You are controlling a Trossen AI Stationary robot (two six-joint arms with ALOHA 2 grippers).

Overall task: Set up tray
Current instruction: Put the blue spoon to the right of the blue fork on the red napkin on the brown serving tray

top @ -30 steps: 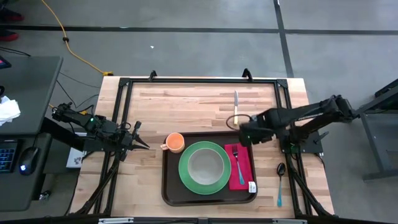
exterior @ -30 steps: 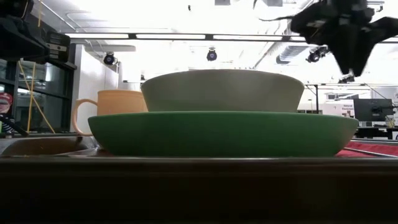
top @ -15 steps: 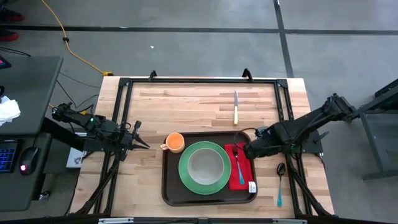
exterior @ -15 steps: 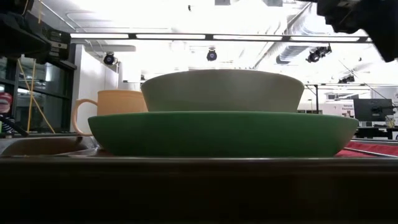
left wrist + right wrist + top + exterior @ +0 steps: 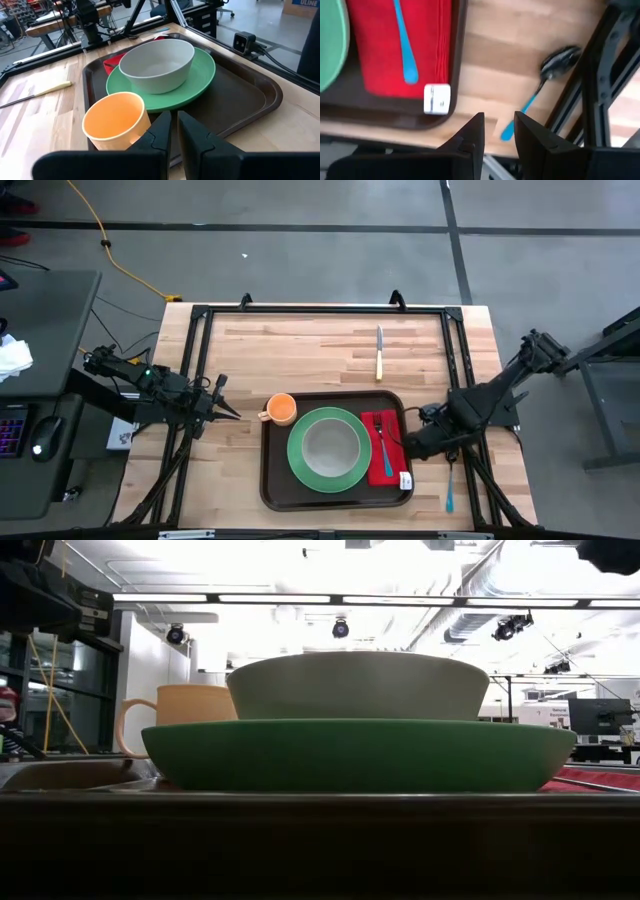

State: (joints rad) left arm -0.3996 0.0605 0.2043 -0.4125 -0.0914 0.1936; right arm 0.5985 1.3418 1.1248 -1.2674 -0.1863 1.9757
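The tray (image 5: 275,480) was set near the table's (image 5: 300,340) front edge, carrying a green plate (image 5: 296,465) with a grey bowl (image 5: 330,446), a red napkin (image 5: 392,465) and a blue-handled fork (image 5: 380,442). An orange cup (image 5: 281,409) was seen at its far left corner, standing inside the rim. The right gripper (image 5: 405,448) was held over the tray's right rim, its fingers slightly parted with nothing between them. The left gripper (image 5: 228,412) was parked left of the cup, nearly closed and empty. A spoon (image 5: 450,475) lay right of the tray, partly hidden by the right arm. A knife (image 5: 379,352) lay on the open far boards. In the low view the tray's near wall blocked the lower part of the scene
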